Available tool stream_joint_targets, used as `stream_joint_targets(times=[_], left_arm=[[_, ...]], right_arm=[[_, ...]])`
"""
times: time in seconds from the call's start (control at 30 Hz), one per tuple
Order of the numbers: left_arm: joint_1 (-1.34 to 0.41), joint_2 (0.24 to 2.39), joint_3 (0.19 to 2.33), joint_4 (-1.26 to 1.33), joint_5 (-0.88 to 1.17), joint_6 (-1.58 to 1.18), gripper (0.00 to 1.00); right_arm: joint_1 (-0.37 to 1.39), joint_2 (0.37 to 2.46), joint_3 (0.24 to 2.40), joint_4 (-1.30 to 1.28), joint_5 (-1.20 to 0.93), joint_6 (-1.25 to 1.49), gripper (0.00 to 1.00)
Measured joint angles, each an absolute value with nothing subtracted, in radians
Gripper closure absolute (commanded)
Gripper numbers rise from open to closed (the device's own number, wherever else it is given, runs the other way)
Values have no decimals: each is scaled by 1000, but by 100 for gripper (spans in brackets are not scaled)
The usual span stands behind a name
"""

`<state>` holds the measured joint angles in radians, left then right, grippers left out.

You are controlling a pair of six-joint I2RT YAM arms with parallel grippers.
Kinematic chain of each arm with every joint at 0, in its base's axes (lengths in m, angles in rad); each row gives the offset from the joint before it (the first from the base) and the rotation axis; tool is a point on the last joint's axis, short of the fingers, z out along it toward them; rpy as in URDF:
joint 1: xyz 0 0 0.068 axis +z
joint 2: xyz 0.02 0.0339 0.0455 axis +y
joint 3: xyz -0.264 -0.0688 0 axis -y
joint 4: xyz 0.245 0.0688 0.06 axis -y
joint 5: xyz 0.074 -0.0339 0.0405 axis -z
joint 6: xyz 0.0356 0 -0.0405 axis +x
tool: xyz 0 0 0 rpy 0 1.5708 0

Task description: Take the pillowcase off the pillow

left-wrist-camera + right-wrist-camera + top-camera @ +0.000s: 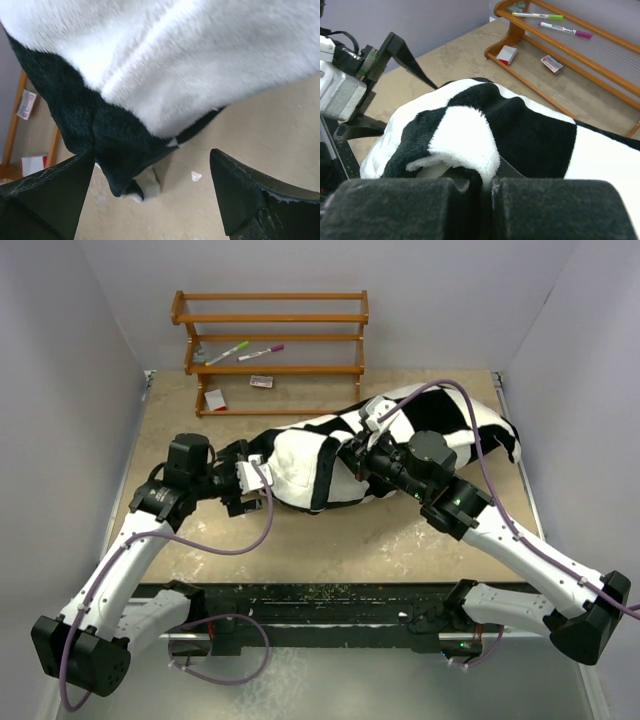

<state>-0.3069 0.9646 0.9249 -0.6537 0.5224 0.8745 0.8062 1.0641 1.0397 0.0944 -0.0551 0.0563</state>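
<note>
The left arm [120, 560] reaches forward, its left gripper [258, 478] spread wide. The right arm [530, 550] bends inward, its right gripper [492, 200] pinched tight on the pillowcase [530, 135].

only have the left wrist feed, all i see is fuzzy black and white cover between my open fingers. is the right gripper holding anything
observer: Yes, the right gripper is shut on a fold of the pillowcase.
operator: where on it
observer: From above, on the bundle's left half, close to the left gripper at its left end.
operator: whats on the rack
observer: The wooden rack holds a green marker and a pink marker.
</note>
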Motion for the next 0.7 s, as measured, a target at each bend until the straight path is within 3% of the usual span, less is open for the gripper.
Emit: stream_joint_targets(times=[0.27, 0.33, 0.43, 0.53, 0.57, 0.7], left_arm=[[-346, 1022, 901, -453, 540, 857, 2], [-356, 1057, 912, -454, 551, 859, 14], [-368, 1112, 945, -478, 572, 852, 44], [-377, 1145, 983, -502, 581, 822, 94], [-379, 1148, 993, -507, 581, 801, 100], [-384, 1158, 1076, -551, 556, 712, 100]], right_arm=[[800, 1065, 1084, 43, -95, 74, 100], [800, 1065, 1089, 41, -102, 81, 100], [800, 1069, 1090, 40, -107, 89, 100], [798, 1075, 1099, 41, -107, 100, 100], [797, 1075, 1102, 41, -105, 103, 100], [795, 1075, 1123, 49, -85, 111, 96]])
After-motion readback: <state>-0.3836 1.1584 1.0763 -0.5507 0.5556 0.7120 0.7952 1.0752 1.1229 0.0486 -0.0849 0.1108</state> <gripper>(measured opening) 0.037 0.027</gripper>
